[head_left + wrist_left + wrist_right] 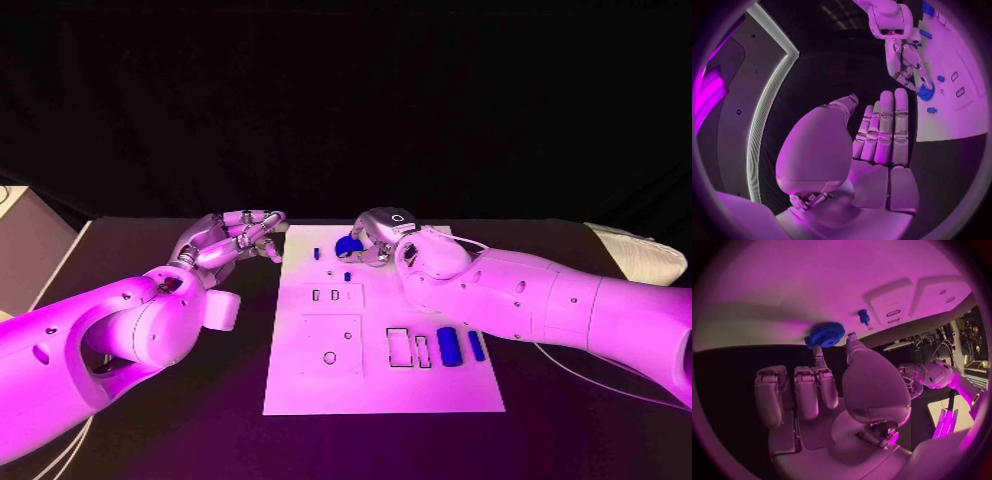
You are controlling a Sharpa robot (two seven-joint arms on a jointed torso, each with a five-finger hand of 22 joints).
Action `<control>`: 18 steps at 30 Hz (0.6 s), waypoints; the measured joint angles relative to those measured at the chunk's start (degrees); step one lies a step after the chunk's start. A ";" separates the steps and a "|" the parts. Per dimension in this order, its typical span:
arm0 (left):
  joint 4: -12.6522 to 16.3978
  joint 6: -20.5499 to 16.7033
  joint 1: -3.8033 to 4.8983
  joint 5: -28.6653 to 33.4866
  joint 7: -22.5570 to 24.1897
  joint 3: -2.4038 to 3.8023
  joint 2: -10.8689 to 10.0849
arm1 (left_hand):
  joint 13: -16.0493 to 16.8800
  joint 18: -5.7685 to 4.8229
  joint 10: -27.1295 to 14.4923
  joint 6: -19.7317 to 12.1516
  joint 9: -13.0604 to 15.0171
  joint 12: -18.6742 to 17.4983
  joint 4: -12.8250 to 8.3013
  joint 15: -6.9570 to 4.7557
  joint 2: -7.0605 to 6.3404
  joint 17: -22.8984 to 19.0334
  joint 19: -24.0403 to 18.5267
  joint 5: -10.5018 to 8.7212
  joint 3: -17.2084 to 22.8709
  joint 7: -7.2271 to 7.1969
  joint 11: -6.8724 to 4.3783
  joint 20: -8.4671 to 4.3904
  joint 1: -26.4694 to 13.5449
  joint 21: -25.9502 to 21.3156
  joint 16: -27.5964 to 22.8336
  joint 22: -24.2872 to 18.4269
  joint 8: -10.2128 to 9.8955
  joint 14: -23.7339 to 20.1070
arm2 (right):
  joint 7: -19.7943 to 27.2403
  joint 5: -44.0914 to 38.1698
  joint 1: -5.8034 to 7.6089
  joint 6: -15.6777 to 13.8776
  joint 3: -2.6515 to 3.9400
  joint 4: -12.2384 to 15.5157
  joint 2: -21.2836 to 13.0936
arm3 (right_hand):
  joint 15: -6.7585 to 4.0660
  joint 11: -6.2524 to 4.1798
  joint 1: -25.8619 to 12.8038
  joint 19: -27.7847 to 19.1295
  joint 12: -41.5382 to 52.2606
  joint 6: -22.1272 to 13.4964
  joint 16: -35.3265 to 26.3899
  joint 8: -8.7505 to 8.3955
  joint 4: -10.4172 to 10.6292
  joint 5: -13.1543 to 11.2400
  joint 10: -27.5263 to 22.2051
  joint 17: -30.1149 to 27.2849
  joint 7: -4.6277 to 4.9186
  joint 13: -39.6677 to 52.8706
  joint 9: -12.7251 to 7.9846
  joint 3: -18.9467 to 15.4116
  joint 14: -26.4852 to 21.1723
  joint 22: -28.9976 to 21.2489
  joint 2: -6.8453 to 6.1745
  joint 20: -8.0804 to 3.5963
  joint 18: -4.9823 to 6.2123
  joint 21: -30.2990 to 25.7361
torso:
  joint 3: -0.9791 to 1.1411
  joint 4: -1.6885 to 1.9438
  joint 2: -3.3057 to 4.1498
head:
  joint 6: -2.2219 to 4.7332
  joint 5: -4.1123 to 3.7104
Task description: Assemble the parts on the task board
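My right hand (pixel 378 238) pinches the blue gear (pixel 348 245) at the task board's (pixel 381 395) 12 o'clock end. My left hand (pixel 231 238) waits empty at 9 o'clock, fingers together. Next I'd seat it, I judge.

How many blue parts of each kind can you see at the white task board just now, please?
blue gear: 1
small blue pegs: 2
long blue pieces: 2
Total: 5
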 measured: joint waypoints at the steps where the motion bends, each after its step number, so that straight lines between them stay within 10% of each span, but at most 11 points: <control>1: 0.00 0.00 0.00 0.00 -0.01 0.00 0.00 | 0.00 0.00 0.00 0.00 0.00 0.00 0.00 0.00 0.00 0.00 0.00 0.00 0.00 0.00 0.00 0.00 0.00 0.00 0.00 0.00 0.00 0.00 | 0.07 0.05 0.00 0.03 0.00 0.04 -0.10 | 0.00 0.00 0.00 0.00 0.00 0.01 0.00 -0.04 0.00 0.00 0.00 0.00 0.02 0.00 0.01 0.00 0.00 0.00 0.00 0.00 0.00 0.00 | -0.01 -0.01 0.00 | 0.00 0.01; 18: -0.09 -0.03 -0.02 0.00 -0.09 -0.01 -0.04 | 0.00 0.00 0.00 0.00 -0.01 0.00 0.00 0.00 0.00 0.00 -0.20 0.00 0.00 0.00 0.00 0.21 0.00 0.02 0.00 0.00 0.00 0.00 | 0.59 1.20 -0.12 1.46 -0.27 3.10 -3.40 | 0.00 0.00 0.00 0.00 0.00 0.62 0.00 0.03 0.00 0.45 0.00 -0.01 0.25 -0.01 0.21 0.00 0.00 -0.01 0.00 0.00 0.01 0.00 | 0.03 0.00 0.02 | -0.09 -0.03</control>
